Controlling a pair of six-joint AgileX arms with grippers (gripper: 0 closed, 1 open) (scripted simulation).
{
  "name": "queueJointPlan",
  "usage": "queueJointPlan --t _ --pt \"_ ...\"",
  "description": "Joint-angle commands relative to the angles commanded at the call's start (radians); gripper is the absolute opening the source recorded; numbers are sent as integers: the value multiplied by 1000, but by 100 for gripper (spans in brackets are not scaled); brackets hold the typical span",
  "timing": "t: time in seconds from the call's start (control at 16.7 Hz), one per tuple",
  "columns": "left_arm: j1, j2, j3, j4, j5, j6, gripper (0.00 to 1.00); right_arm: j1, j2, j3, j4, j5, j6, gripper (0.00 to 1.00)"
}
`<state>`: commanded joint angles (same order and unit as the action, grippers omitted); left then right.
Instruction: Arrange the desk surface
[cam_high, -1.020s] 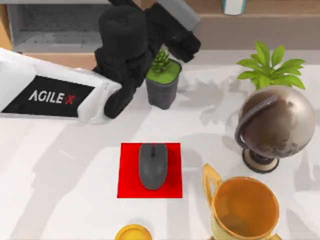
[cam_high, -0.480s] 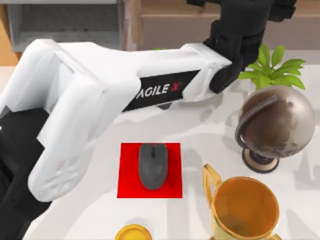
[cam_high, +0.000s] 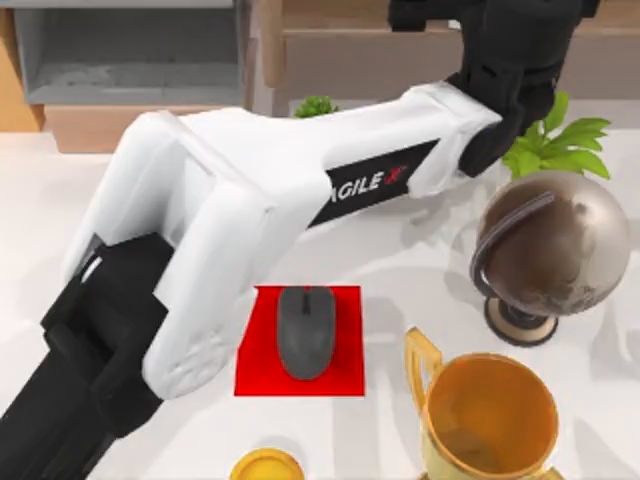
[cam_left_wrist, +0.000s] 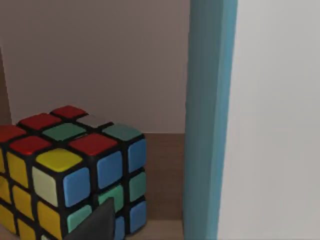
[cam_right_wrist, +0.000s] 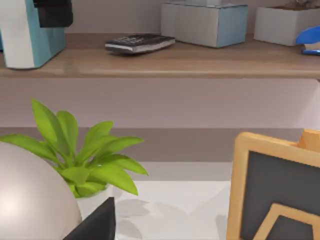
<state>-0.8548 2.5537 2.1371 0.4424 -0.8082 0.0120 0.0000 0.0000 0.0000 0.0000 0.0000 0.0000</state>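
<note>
One arm is at work: the left gripper (cam_high: 505, 75) is reached up to the shelf (cam_high: 400, 45) at the far edge of the desk (cam_high: 120, 250), and whether its jaws are apart or together I cannot tell; its wrist view looks into the shelf at a colour cube (cam_left_wrist: 70, 170) standing just beside a teal-edged white box (cam_left_wrist: 250, 120), so I judge it is there to fetch or set something on that level; below the wrist a leafy plant (cam_high: 555, 145) stands near a bronze globe (cam_high: 550, 250), with a gold trophy (cam_high: 485, 415) in front; nearer the middle a grey mouse (cam_high: 306, 330) lies squarely on a red mat (cam_high: 255, 375), seemingly already tidy; a yellow disc (cam_high: 265, 467) sits at the near edge; the right wrist view shows a framed board (cam_right_wrist: 275, 195) upright on the desk; the right gripper's jaws cannot be judged.
</note>
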Motion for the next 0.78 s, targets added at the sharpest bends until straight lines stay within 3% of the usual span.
queueJointPlan --t 0.3,0.78 --pt "4 0 1 -2 3 0 100 0 0 0 0 0 0 100" --pt "25 81 155 -76 26 -3 100 0 0 0 0 0 0 100"
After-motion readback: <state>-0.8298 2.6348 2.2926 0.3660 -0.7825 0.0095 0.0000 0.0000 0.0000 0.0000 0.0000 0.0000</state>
